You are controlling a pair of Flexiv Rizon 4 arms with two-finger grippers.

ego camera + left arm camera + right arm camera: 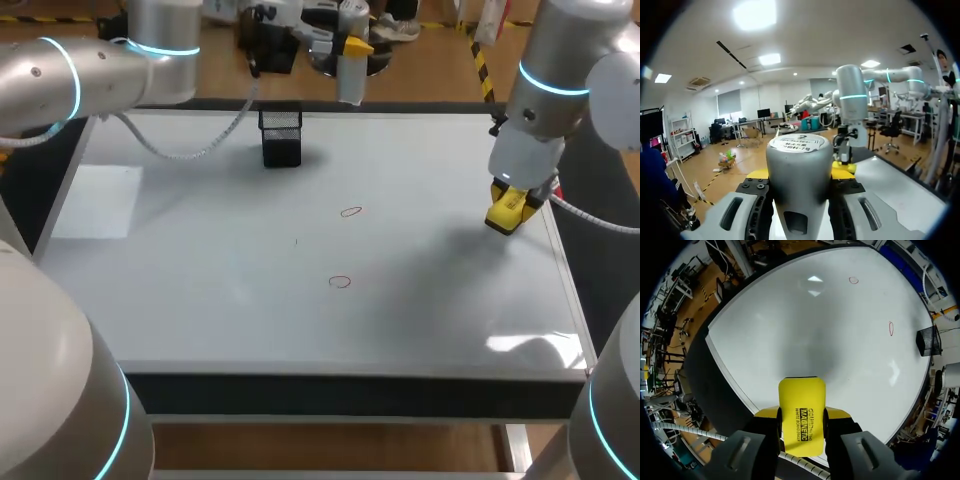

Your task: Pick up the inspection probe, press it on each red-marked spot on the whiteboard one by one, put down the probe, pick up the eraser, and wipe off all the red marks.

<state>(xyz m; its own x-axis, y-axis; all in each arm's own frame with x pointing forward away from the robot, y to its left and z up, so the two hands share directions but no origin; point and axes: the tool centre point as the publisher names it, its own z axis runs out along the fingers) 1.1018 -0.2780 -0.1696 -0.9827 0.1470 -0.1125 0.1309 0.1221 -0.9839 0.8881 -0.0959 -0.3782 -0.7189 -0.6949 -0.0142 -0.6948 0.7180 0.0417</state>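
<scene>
**A:** Where is the eraser (508, 210)?

**B:** Above the whiteboard (200, 260), close to its right edge. The right hand (515, 200) pinches it from both sides. Its shadow falls on the board, apart from it.

**A:** What does the right wrist view add?

**B:** The eraser's (801, 400) look: a bright yellow block with rounded corners and a black label strip. It sits between the right hand's (802, 416) yellow-tipped fingers (766, 414), one against each long side. The head view gives only a yellow lump.

**A:** And the probe?

**B:** The probe (350, 80) hangs beyond the whiteboard's far edge. The left wrist view shows it as a smooth grey cylinder (799, 155) with a round label on top. The left hand (800, 173) clamps it, with a yellow tip on either side. That view also shows the right arm (852, 100) across the board, but no marks.

**A:** The marks?

**B:** Two small red loops near the whiteboard's middle, both unwiped. They are the far red mark (350, 212) and the near red mark (340, 282). The right wrist view shows both.

**A:** Anything else?

**B:** A black mesh holder (281, 135) stands on the whiteboard near its far edge. The bench (330, 395) carries the board.
</scene>
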